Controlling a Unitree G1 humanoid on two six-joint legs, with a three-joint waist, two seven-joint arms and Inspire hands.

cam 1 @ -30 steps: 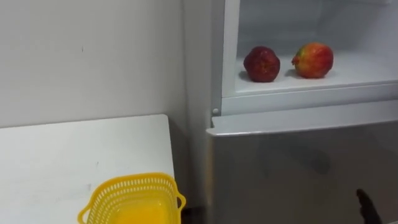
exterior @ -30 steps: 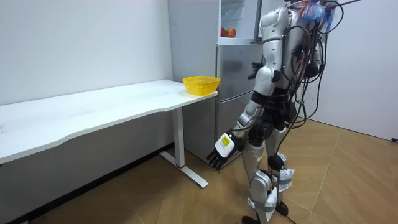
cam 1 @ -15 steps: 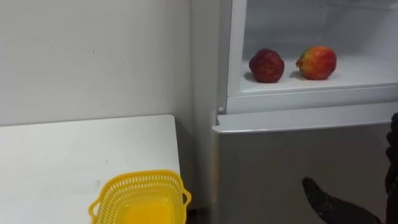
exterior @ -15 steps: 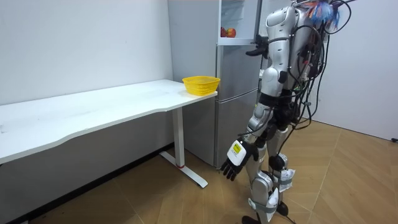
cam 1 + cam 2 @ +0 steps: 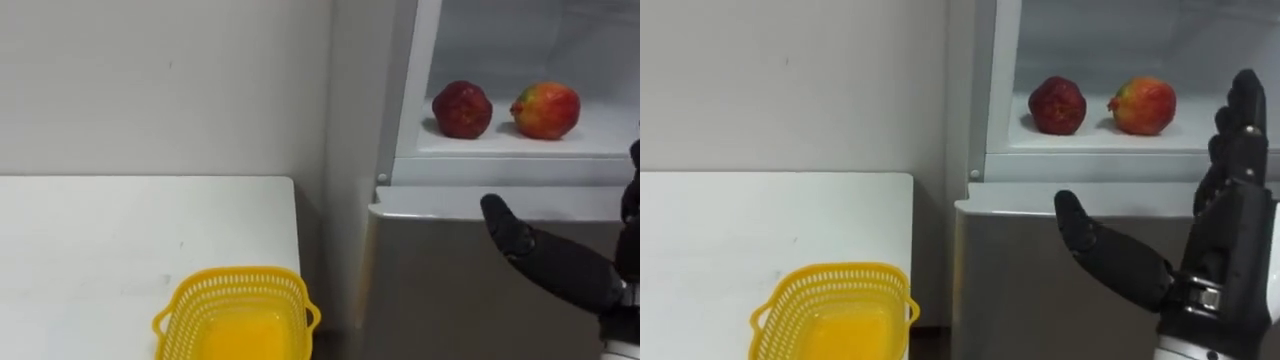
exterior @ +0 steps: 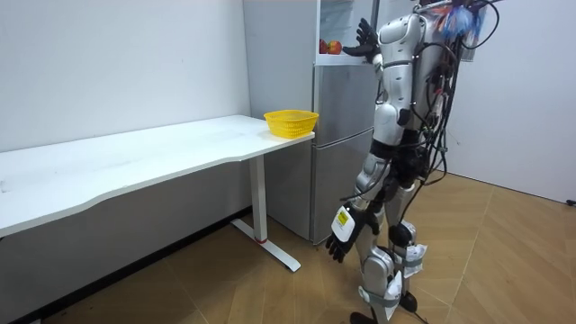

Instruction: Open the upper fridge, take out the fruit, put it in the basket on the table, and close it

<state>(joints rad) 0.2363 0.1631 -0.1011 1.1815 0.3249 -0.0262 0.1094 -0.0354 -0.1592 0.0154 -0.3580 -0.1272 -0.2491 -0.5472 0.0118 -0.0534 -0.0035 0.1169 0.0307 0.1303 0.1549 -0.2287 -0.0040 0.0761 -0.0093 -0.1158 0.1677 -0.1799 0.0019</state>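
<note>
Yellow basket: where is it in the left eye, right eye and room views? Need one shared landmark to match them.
Left eye view: yellow basket at the bottom, left of centre, cut by the lower edge.
Right eye view: bottom left, also cut by the lower edge.
Room view: near the centre, upper half.
Shared landmark: the white table corner beside the fridge; the basket stands there.

A plain white wall (image 6: 117, 63) fills the room view from 9 to 11 o'clock. Along it runs a long white table (image 6: 135, 160) on a white leg (image 6: 259, 202) with a flat foot. At 12 o'clock a tall grey fridge (image 6: 337, 135) stands just beside the table's end. Wooden floor (image 6: 225, 292) in a herringbone pattern spreads from 7 to 4 o'clock. Another pale wall (image 6: 531, 90) closes 2 o'clock. The light is even.
</note>
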